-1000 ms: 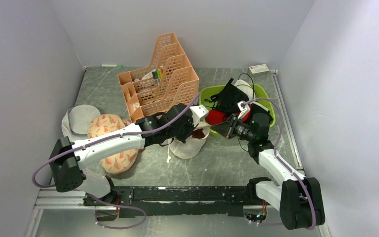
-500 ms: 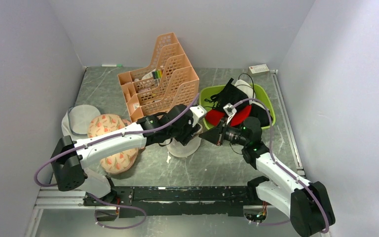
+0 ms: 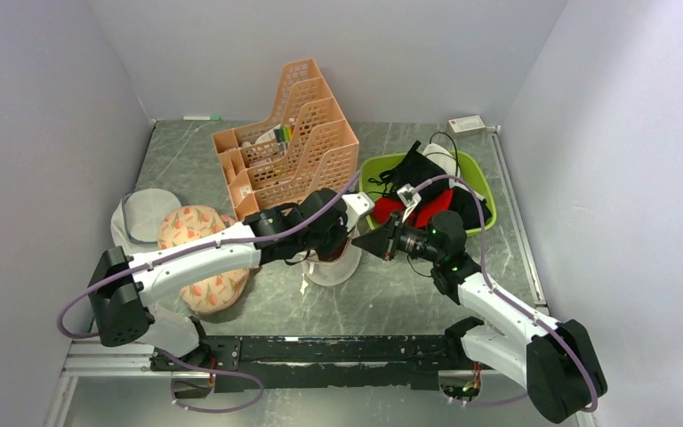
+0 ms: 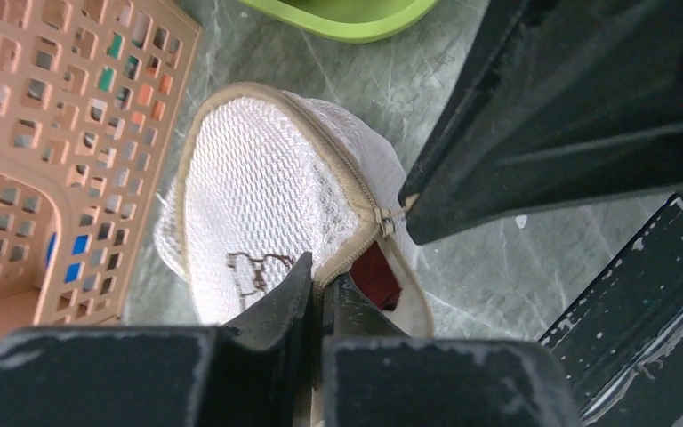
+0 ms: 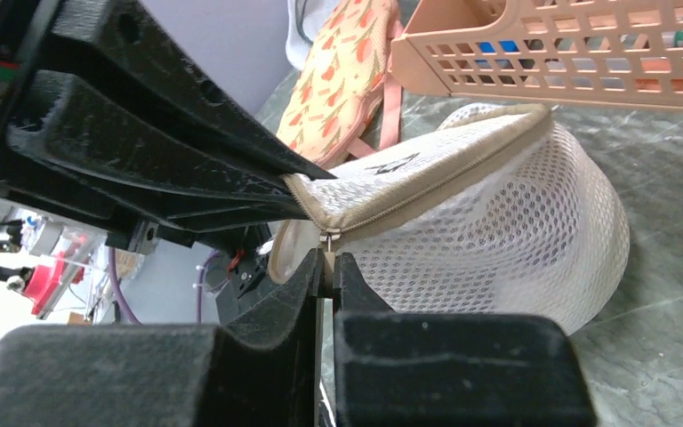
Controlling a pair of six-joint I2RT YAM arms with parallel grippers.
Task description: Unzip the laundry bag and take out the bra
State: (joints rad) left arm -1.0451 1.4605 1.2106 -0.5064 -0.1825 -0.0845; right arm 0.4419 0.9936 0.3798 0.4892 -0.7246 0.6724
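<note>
The laundry bag (image 3: 331, 265), white mesh with beige trim and a small bra icon, stands on the table between both grippers. It also shows in the left wrist view (image 4: 267, 187) and the right wrist view (image 5: 498, 222). Its zipper is partly open, and the dark maroon bra (image 4: 375, 271) shows through the gap. My left gripper (image 3: 342, 242) (image 4: 320, 277) is shut on the bag's beige zipper edge. My right gripper (image 3: 362, 243) (image 5: 329, 262) is shut on the zipper pull (image 5: 327, 238), close against the left gripper.
A peach slotted organizer (image 3: 289, 142) stands behind the bag. A green bin (image 3: 484, 192) with black and red garments is at the right. A floral pouch (image 3: 197, 258) and a greyish round bag (image 3: 147, 213) lie at the left.
My right gripper has moved left with the zipper pull, from beside the green bin to right next to the left gripper. The left gripper has held its place on the bag.
</note>
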